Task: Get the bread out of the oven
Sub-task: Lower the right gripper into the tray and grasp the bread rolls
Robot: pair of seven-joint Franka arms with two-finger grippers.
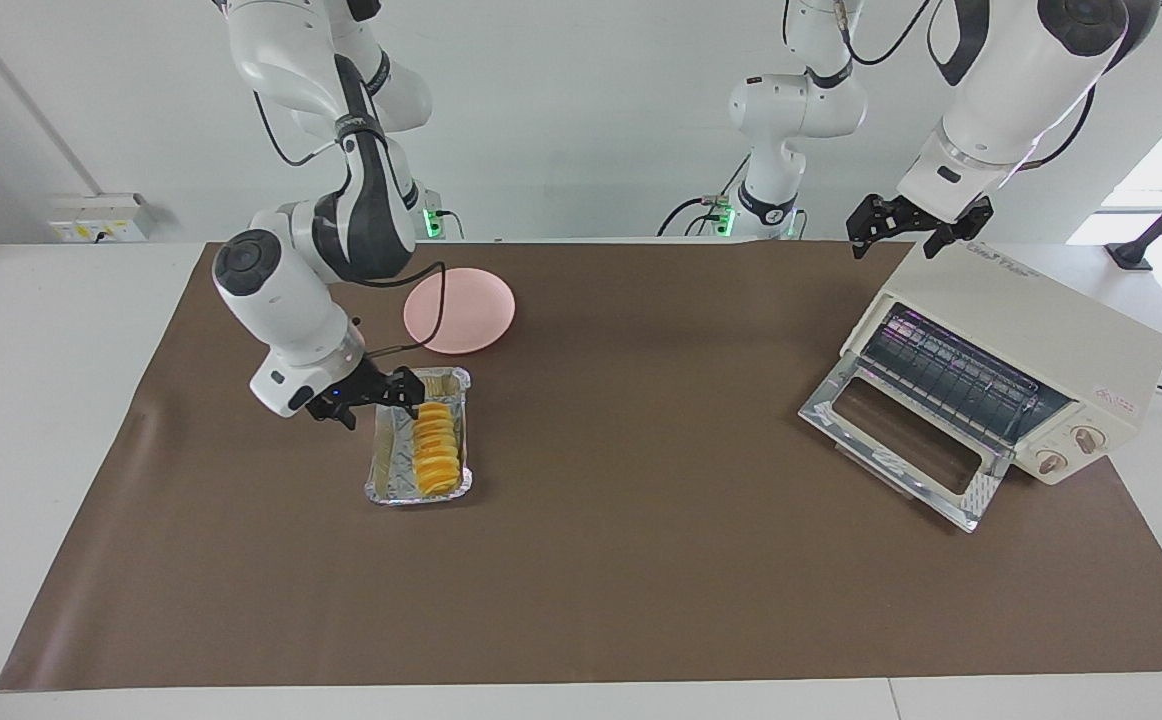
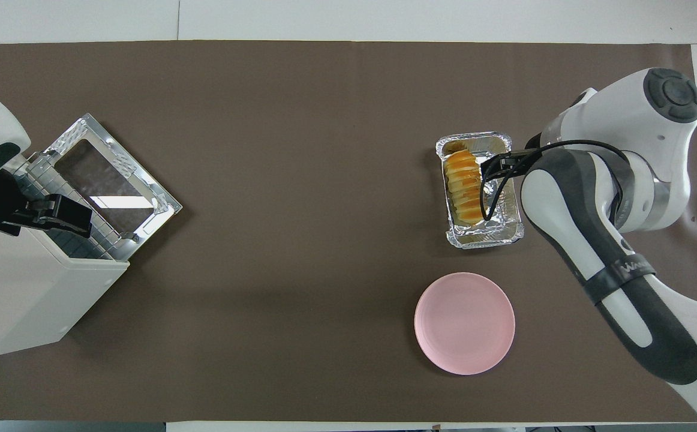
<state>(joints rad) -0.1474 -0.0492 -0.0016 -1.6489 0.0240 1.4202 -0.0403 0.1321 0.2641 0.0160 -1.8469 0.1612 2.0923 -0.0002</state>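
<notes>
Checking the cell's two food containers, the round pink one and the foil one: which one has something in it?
The foil tray: crinkled silver and rectangular, it holds the bread. The pink plate, nearer the robots, is bare.

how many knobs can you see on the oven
2. Both knobs sit side by side on the front panel of the oven, beside its open door, at the left arm's end of the table. The overhead view hides them.

Oven (image 1: 1026, 350) door (image 1: 901, 445) down, mouth unblocked; bare mat (image 1: 641, 400) from there to foil tray (image 1: 391, 485); 1 gripper, the left gripper (image 1: 906, 228), over oven top.
</notes>
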